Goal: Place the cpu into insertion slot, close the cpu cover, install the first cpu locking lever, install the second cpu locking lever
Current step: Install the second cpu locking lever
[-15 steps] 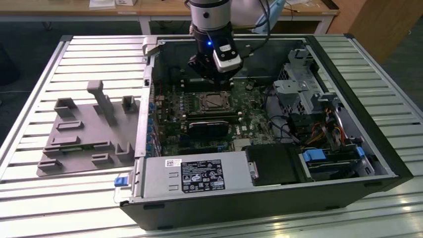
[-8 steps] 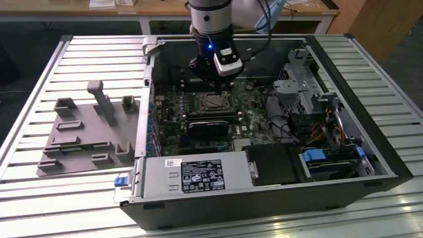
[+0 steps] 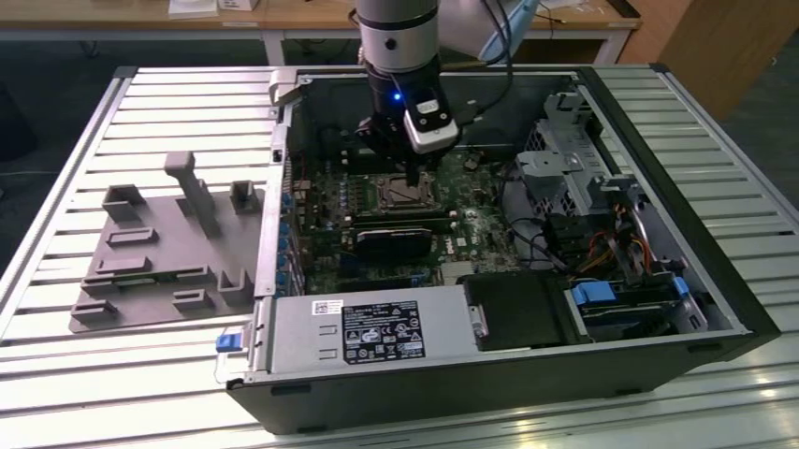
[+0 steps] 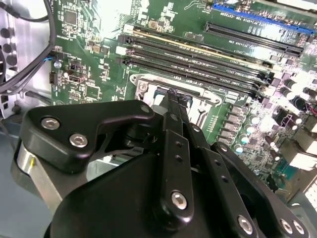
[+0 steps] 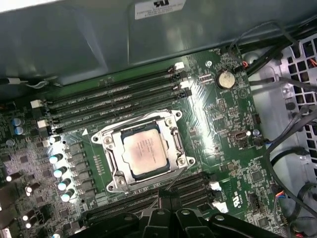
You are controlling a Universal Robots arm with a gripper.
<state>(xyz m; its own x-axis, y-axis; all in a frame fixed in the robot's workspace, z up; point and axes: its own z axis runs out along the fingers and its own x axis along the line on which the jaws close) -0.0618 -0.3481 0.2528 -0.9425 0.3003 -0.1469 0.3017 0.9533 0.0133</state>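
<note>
green motherboard (image 5: 218, 124) fills the open computer case (image 3: 699, 309) on the slatted desk (image 3: 75, 374). at its middle, the insertion slot (image 5: 113, 178) carries the silver-grey cpu cover (image 5: 174, 143), closed down around the dull beige, square cpu (image 5: 145, 154). the gripper (image 4: 173, 96) hangs just above the slot, jaws clenched on nothing.

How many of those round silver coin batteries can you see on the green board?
1. The coin battery sits on the circuit board in the first wrist view, beyond the corner of the insertion slot holding the cpu. Others may be hidden.
</note>
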